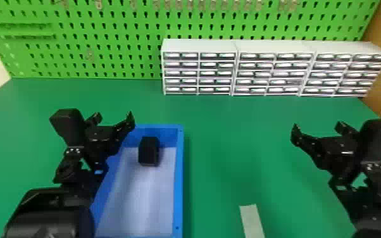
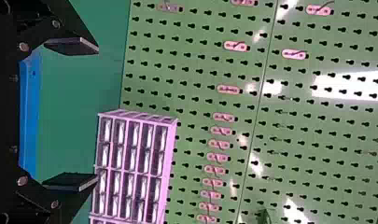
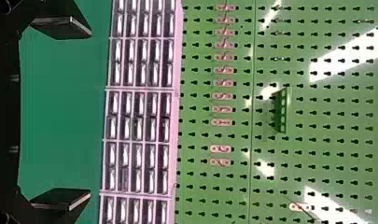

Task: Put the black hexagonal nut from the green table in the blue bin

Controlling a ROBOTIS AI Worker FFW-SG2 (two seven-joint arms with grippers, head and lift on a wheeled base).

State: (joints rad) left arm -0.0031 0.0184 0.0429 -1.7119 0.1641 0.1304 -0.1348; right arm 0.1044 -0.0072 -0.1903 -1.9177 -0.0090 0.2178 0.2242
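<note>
In the head view a black block-like piece, the nut point(image 1: 149, 151), lies inside the blue bin point(image 1: 178, 177) near its far end. My left gripper point(image 1: 114, 117) is above the bin's far left corner, to the left of the nut, with its fingers spread. My right gripper point(image 1: 319, 128) hangs over the table's right side, well apart from the bin. The left gripper point(image 2: 71, 114) holds nothing between its fingers in the left wrist view, where the bin's blue edge point(image 2: 30, 116) shows behind it. In the right wrist view the right gripper point(image 3: 60, 116) has widely parted, bare fingers.
White drawer cabinets point(image 1: 235, 72) stand along the back right of the green table point(image 1: 224, 133), before a green pegboard point(image 1: 104, 41) with hooks. A pale strip point(image 1: 252, 221) lies on the table near the front, right of the bin.
</note>
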